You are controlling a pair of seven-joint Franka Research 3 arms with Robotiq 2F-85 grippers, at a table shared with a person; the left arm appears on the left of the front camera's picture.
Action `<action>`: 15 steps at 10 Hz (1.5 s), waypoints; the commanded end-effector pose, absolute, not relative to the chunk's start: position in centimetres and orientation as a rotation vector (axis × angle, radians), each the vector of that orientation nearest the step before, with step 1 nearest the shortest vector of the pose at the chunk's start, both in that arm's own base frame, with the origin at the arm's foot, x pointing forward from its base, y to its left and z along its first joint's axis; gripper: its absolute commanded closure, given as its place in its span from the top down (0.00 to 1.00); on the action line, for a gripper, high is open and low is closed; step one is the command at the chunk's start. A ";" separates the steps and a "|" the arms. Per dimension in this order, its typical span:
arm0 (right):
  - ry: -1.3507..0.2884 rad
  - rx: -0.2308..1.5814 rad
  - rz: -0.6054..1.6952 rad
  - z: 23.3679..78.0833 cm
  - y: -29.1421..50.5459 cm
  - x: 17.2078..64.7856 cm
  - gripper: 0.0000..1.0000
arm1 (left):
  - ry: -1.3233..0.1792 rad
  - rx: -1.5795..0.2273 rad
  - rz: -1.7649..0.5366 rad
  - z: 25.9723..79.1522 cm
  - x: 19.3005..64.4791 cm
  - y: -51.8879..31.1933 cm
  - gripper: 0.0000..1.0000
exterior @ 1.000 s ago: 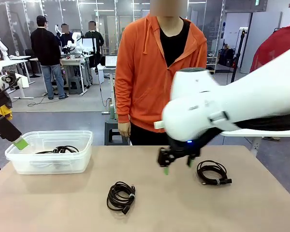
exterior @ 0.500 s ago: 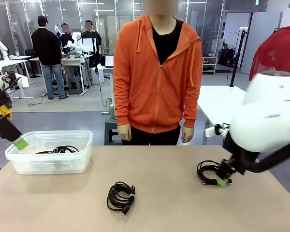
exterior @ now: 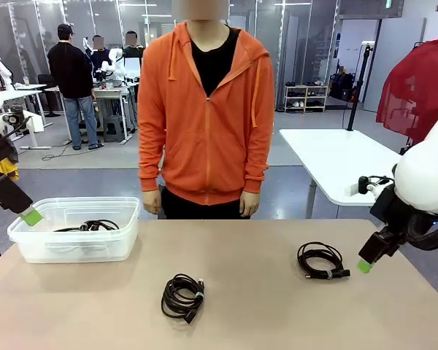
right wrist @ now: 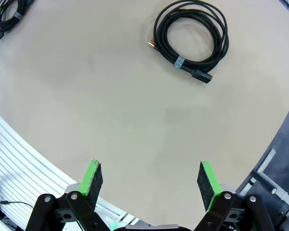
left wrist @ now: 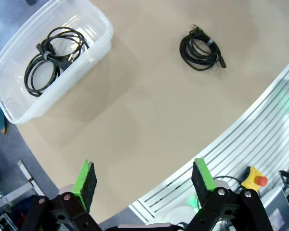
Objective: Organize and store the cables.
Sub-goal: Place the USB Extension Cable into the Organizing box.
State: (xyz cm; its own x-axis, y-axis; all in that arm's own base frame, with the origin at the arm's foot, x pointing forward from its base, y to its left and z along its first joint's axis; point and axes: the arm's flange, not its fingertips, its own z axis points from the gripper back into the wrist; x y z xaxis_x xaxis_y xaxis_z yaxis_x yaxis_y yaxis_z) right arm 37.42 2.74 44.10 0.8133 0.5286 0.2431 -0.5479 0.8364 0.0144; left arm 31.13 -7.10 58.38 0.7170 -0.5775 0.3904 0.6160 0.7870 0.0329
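Front view: right tool (exterior: 365,261) is hovering wide, empty, at the right edge of the bench (exterior: 277,313), likely targeting the nearby cable (exterior: 321,260).

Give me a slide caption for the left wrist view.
Open left gripper above the table: loose cable lying on it, stored cable inside the clear bin.

Front camera across table (exterior: 263,313); 2 wrist cameras high above it, facing down
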 end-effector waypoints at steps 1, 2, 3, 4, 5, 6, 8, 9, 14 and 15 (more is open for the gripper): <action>-0.220 0.056 0.562 43.5 4.0 37.6 1.00 | -0.396 -0.087 -0.656 58.5 31.1 -7.2 1.00; -0.220 0.056 0.562 43.5 4.0 37.6 1.00 | -0.397 -0.102 -0.662 58.4 31.1 -7.1 1.00; -0.220 0.056 0.562 43.5 4.0 37.6 1.00 | -0.346 -0.088 -0.615 59.0 32.6 -9.1 1.00; -0.220 0.056 0.562 43.5 4.0 37.6 1.00 | -0.327 -0.123 -0.635 59.3 33.5 -11.7 1.00; -0.220 0.056 0.562 43.5 4.0 37.6 1.00 | -0.292 -0.150 -0.644 59.5 34.3 -14.7 1.00; -0.220 0.056 0.562 43.5 4.0 37.6 1.00 | -0.243 -0.154 -0.667 59.1 35.0 -17.8 1.00; -0.220 0.056 0.562 43.5 4.0 37.6 1.00 | -0.157 -0.099 -0.656 56.3 36.8 -23.8 1.00; -0.220 0.056 0.562 43.5 4.0 37.6 1.00 | -0.135 -0.074 -0.649 55.0 37.4 -26.2 1.00; -0.220 0.056 0.562 43.5 4.0 37.6 1.00 | -0.051 0.026 -0.564 46.9 42.2 -36.1 1.00; -0.220 0.056 0.562 43.5 4.0 37.6 1.00 | -0.023 0.023 -0.496 45.7 43.5 -37.1 1.00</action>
State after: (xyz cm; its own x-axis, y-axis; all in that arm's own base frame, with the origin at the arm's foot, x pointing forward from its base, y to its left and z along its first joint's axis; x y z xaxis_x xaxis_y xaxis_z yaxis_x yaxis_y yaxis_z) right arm 37.47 3.97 43.68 0.8097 0.5425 0.2239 -0.5574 0.8302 0.0039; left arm 41.71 -35.33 45.49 0.8460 -0.5319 0.0372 0.5319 0.8467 0.0105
